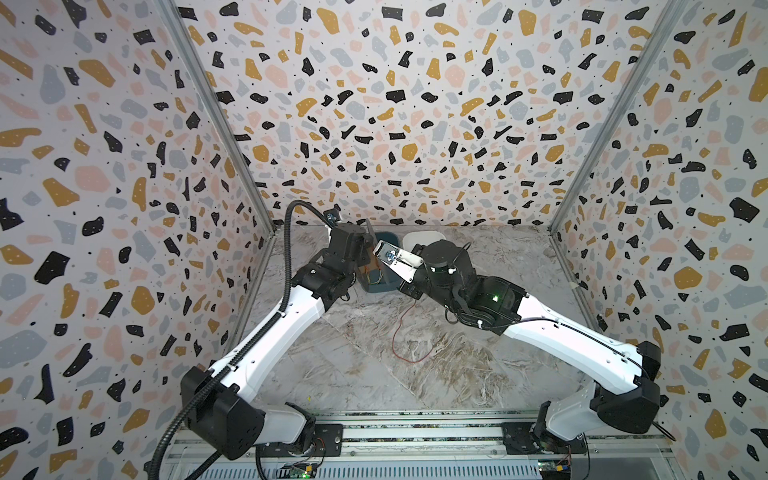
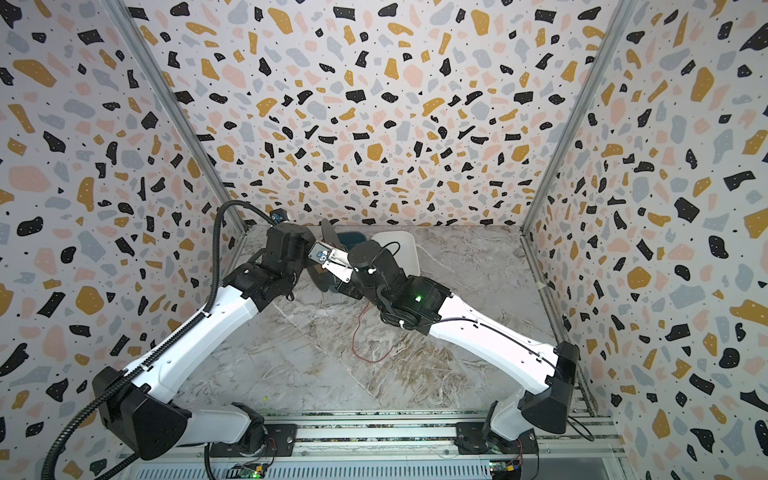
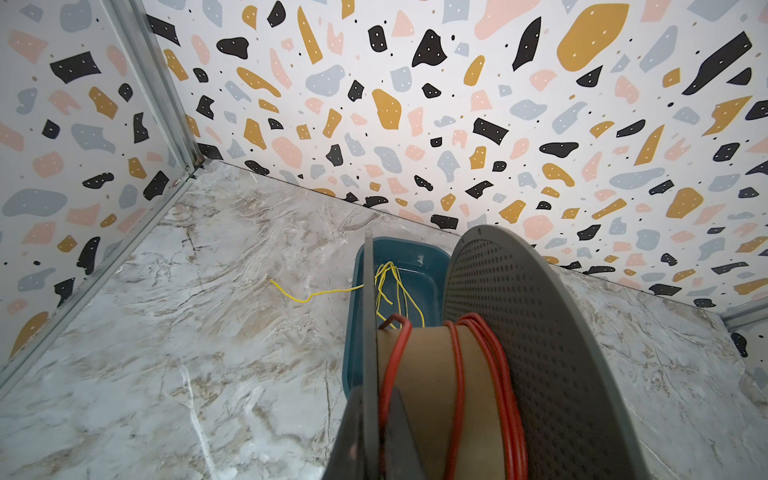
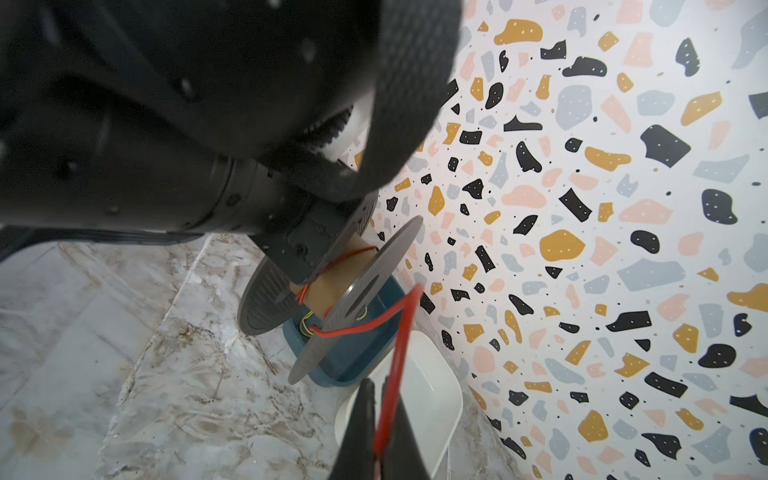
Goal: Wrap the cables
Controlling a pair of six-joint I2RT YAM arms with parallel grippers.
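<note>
Toward the upper centre of both top views, above the blue bin (image 1: 380, 288), my left gripper (image 3: 374, 436) is clenched on one flange of the spool (image 3: 540, 332). Its cardboard core carries several turns of red cable (image 3: 457, 374). My right gripper (image 4: 382, 432) pinches the same cable just off the spool, with the white tray (image 4: 436, 395) beyond it. The cable is thin, limp and light (it will sag or slip, I judge, unless kept taut), so gripping close to the core seems best. From the pinch the strand runs up the wrist frame, bends, then heads left to the core. Its slack tail loops down the marble surface (image 1: 457, 374) toward lower centre.
</note>
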